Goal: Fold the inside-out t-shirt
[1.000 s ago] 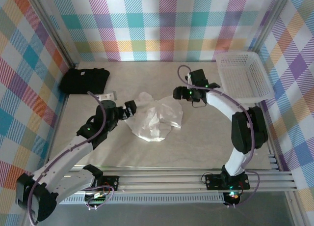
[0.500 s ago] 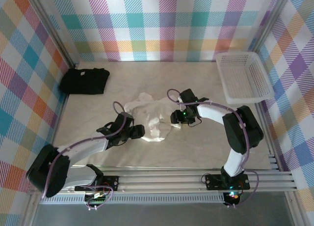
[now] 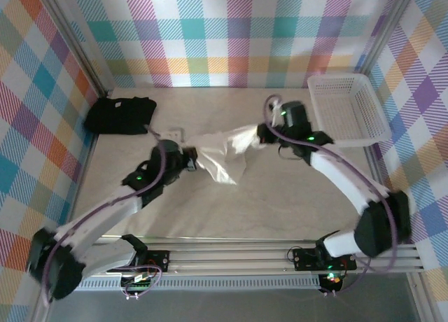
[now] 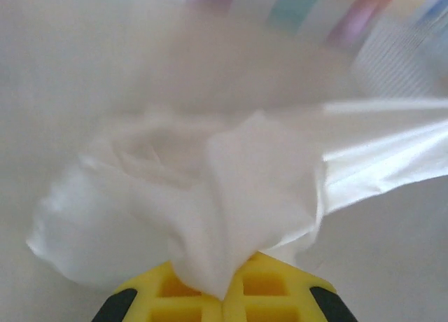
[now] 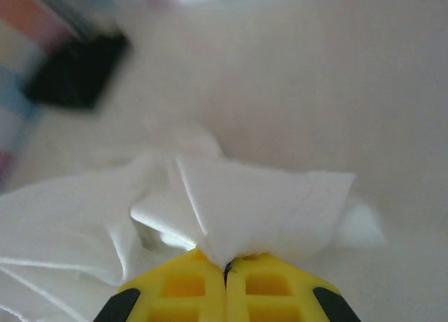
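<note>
The inside-out t-shirt point(image 3: 222, 156) hangs over the middle of the table point(image 3: 280, 203), stretched between the two arms like a little hammock. The left gripper point(image 3: 190, 159) is pinched tight on one end of the white cloth. The right gripper point(image 3: 262, 134) is pinched tight on the other end. In both wrist views the yellow fingers point(image 4: 182, 301) press together with cloth squeezed in the crack. I think the arms pull it apart like this to open the bunched shirt, so it can lie flat for folding. No fold is made yet.

The shirt is all scrunched, so I cannot tell if they hold a sleeve, the neck or the bottom edge. The low part sags, and I cannot tell if it touches the table. Both wrist views are blurry. The black t-shirt point(image 3: 120, 114) and the white basket point(image 3: 348, 112) sit far off in the back corners.
</note>
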`<act>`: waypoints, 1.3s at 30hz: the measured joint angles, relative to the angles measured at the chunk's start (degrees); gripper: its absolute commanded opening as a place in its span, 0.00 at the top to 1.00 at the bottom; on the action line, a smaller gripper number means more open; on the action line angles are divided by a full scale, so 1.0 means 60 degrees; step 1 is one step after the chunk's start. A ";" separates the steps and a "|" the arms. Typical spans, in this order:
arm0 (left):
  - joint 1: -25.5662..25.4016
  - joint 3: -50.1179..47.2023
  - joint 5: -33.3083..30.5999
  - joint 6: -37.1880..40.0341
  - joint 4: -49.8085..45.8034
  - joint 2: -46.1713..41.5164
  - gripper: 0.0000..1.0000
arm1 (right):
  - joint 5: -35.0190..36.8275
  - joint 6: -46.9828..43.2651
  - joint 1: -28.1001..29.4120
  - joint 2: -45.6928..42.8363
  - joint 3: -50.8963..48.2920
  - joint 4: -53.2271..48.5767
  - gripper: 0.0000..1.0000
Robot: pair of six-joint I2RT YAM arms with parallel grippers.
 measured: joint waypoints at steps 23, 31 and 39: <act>0.2361 0.4619 -0.0732 0.1457 -0.1963 -0.0444 1.00 | 0.0984 -0.2124 -0.0146 -0.2550 0.2892 0.0193 1.00; 0.2371 0.5843 -0.0229 0.1082 -0.1231 0.1749 1.00 | 0.1865 -0.2903 -0.0339 -0.1541 0.4146 0.0200 1.00; 0.2390 1.1023 0.0328 0.1024 -0.1257 0.7271 1.00 | 0.1271 -0.3144 -0.0783 0.0590 0.6790 0.0226 1.00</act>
